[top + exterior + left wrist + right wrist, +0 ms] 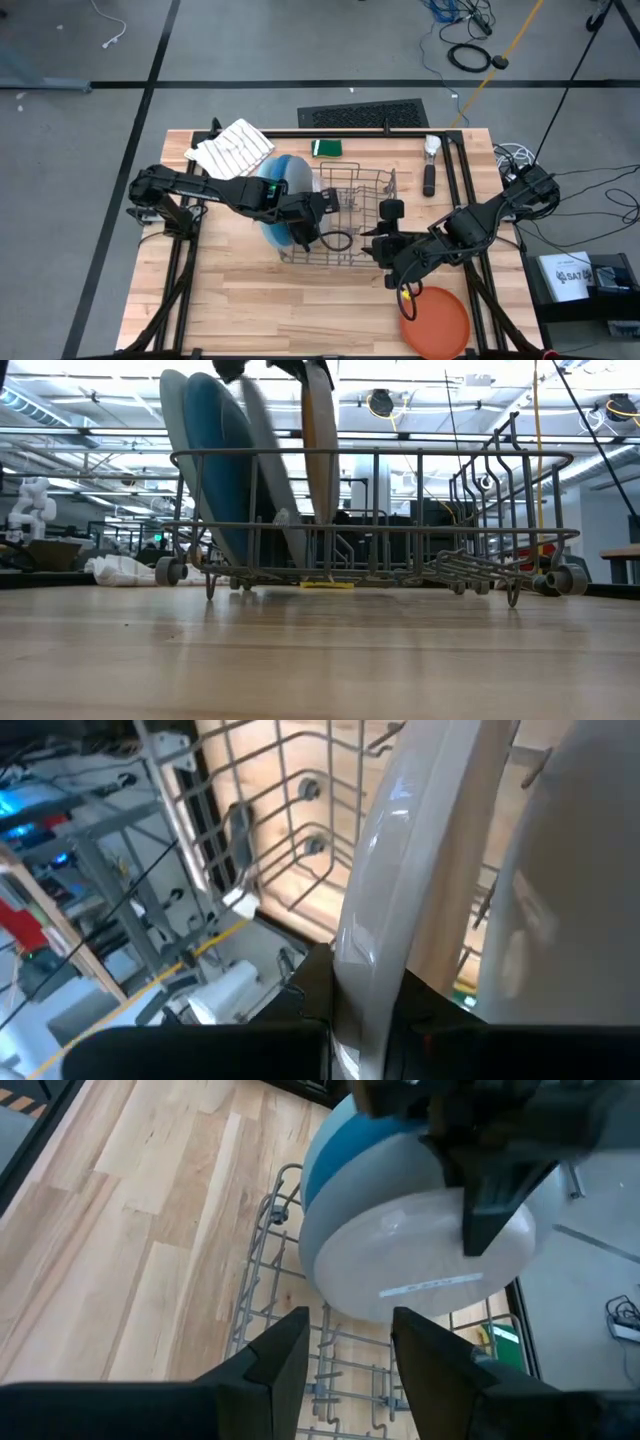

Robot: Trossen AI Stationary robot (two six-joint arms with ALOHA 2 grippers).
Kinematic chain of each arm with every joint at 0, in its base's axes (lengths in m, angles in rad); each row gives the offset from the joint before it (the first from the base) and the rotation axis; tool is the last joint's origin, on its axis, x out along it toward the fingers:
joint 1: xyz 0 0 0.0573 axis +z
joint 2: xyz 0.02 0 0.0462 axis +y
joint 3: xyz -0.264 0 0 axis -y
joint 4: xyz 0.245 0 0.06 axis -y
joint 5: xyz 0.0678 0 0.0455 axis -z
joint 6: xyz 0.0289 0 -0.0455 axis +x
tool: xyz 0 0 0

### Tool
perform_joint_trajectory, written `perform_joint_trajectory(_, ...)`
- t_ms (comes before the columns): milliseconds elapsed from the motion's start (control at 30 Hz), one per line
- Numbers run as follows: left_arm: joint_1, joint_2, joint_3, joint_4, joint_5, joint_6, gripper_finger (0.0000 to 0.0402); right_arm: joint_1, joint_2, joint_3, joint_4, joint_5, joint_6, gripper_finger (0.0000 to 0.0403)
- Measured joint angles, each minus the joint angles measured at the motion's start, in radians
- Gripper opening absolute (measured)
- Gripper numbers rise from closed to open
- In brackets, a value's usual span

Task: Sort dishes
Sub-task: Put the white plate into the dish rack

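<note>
Orange plate (436,322) flat on table (250,300), near edge, right side. Right tool (345,1355) just beyond, low over rack (345,215) near end, fingers spread, holding nothing. Rack mid-table. Left tool (345,1010) at rack's left end, pinching rim of off-white plate (400,870), held on edge in rack. Beside it grey plate (410,1265) and blue plates (215,470), upright, leaning. Cloth (230,147) at far left of table.

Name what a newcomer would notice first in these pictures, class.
The wire dish rack mid-table, with big blue plates standing on edge at its left end. The left hand holds an off-white plate upright there. An orange plate lies flat at the table's near right corner.
</note>
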State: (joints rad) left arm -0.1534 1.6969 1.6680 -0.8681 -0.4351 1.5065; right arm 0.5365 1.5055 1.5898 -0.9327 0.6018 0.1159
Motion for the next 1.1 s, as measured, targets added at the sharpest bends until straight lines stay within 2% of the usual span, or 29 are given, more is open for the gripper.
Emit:
perform_joint_trajectory(267,0.007,0.009,-0.051,0.077,-0.022,0.089,0.0024,0.005,0.000,0.000,-0.001,-0.001,0.025,0.0139)
perform_joint_trajectory(433,-0.015,-0.002,-0.050,0.063,-0.181,0.124,0.0024,0.005,0.000,0.000,-0.001,0.000,0.015,0.0139)
perform_joint_trajectory(700,-0.042,-0.082,-0.040,0.128,-0.265,0.128,0.0024,0.002,0.000,0.000,0.000,-0.001,-0.004,0.0139)
perform_joint_trajectory(833,-0.058,-0.120,-0.039,0.234,-0.254,0.131,0.0024,0.002,0.000,0.000,0.001,-0.001,-0.008,0.0139)
perform_joint_trajectory(1100,-0.034,-0.072,-0.039,0.224,-0.076,0.066,0.0024,0.002,0.000,0.000,0.011,-0.001,-0.007,0.0139)
